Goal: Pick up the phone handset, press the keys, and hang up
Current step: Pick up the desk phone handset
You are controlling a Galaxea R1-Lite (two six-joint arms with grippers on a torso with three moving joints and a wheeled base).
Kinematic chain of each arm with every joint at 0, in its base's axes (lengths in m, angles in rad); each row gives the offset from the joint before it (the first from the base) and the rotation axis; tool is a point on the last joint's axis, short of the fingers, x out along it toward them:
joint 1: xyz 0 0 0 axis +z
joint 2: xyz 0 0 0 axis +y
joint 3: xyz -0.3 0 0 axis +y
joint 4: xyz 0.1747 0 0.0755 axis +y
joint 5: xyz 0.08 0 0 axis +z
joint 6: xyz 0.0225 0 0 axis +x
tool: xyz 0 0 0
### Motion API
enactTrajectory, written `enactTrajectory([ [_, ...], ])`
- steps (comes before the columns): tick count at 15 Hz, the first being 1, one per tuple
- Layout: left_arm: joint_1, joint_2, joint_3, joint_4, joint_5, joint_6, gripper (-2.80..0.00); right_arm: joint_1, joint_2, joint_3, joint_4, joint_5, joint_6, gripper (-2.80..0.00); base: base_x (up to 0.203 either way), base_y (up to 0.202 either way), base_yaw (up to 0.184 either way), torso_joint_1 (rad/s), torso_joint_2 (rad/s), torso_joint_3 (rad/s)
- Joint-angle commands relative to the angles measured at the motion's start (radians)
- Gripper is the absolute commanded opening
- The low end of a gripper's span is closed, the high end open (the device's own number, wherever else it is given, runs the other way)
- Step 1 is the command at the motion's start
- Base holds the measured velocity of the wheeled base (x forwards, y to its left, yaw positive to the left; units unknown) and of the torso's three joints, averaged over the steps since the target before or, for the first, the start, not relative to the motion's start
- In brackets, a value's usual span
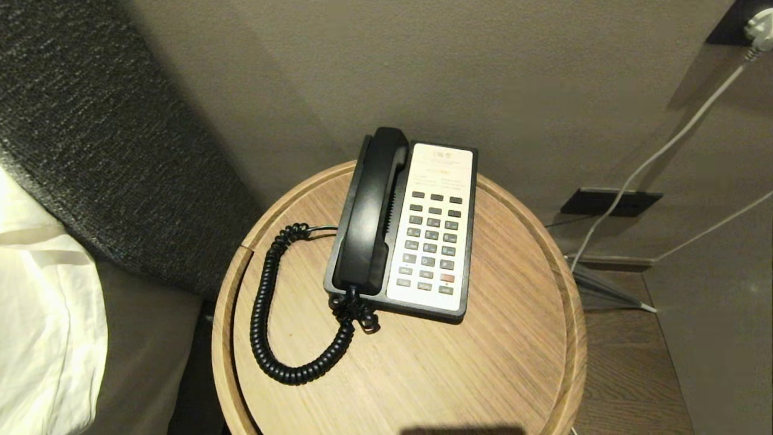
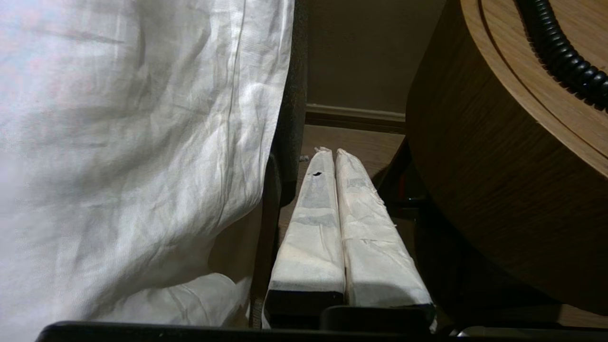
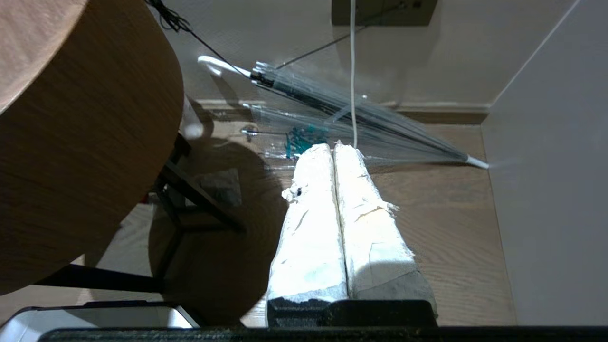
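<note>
Phone handset [image 1: 369, 211] cradled lengthwise on the base's left, well above both clenched, empty grippers, left gripper [image 2: 331, 152] nearer than right gripper [image 3: 332, 147].

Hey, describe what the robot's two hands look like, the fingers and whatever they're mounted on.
Both look alike. The left hand has two long, flat fingers wrapped in wrinkled off-white tape, with a small dark hole near one tip, on a black base. The right hand has the same white-taped fingers, the wrap frayed and torn along the edges, also on a black mount. No cables or markings show.
</note>
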Motion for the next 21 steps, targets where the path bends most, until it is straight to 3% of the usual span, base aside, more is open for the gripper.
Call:
enactTrajectory([
  [1, 0.002, 0.001, 0.04, -0.002, 0.0, 0.0, -2.8, 0.0, 0.0, 0.02, -0.001, 0.0, 0.0, -2.8, 0.0, 0.0, 0.0, 0.002, 0.0, -0.097],
  [7, 0.001, 0.004, -0.009, 0.008, -0.001, 0.022, -2.8, 0.0, 0.0, 0.02, -0.001, 0.0, 0.0, -2.8, 0.0, 0.0, 0.0, 0.003, 0.0, -0.014],
  [10, 0.003, 0.145, -0.308, 0.112, -0.063, 0.022, -2.8, 0.0, 0.0, 0.02, -0.001, 0.0, 0.0, -2.8, 0.0, 0.0, 0.0, 0.0, 0.0, 0.0],
  [16, -0.011, 0.922, -0.982, 0.352, -0.266, 0.015, -2.8, 0.0, 0.0, 0.02, -0.001, 0.0, 0.0, -2.8, 0.0, 0.0, 0.0, 0.0, 0.0, 0.0],
  [18, -0.087, 1.127, -1.131, 0.412, -0.294, 0.006, -2.8, 0.0, 0.0, 0.02, -0.001, 0.0, 0.0, -2.8, 0.0, 0.0, 0.0, 0.0, 0.0, 0.0],
  [21, -0.36, 1.283, -1.227, 0.46, -0.239, -0.007, -2.8, 0.0, 0.0, 0.02, -0.001, 0.0, 0.0, -2.8, 0.0, 0.0, 0.0, 0.0, 0.0, 0.0],
])
